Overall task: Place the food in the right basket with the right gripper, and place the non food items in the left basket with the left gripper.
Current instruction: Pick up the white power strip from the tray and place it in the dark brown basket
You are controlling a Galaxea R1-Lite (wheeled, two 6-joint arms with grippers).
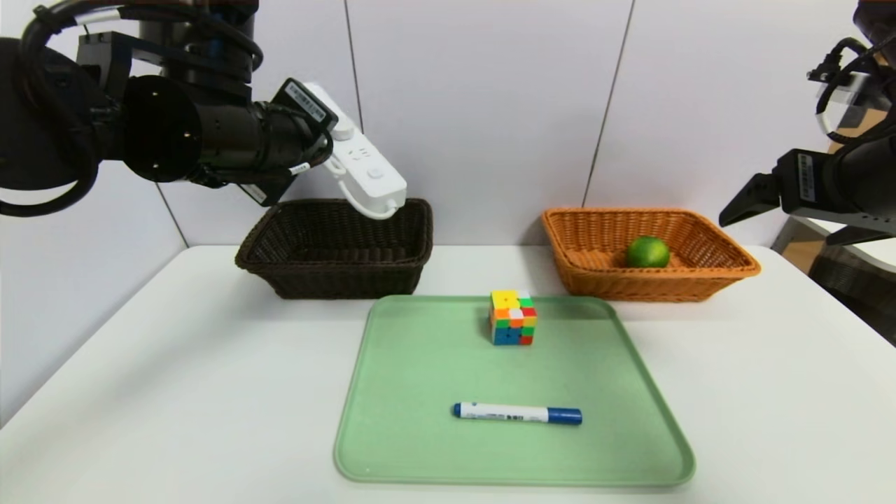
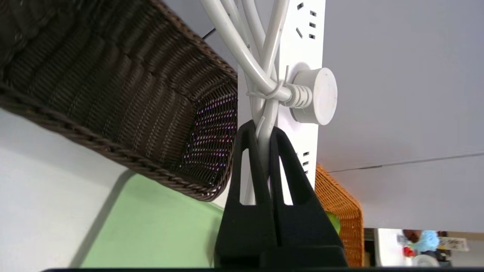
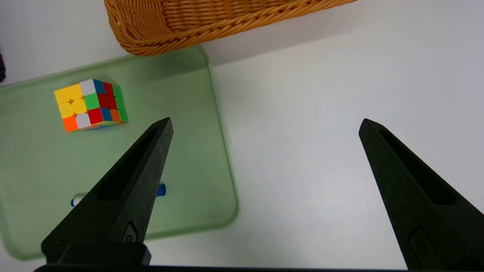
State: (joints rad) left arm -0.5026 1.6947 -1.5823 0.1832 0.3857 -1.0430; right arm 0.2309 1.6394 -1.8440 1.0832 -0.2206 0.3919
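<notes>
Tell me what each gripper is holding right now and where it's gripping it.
The left gripper holds the power strip by its bundled cord, above the dark brown basket. The right gripper is open and holds nothing.

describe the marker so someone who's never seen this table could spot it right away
Start at the pale green plastic tray in the middle of the white table. On its near half lies a slim white marker with a blue cap, flat and sideways. Its only tray neighbour is the multicoloured puzzle cube, farther back.
</notes>
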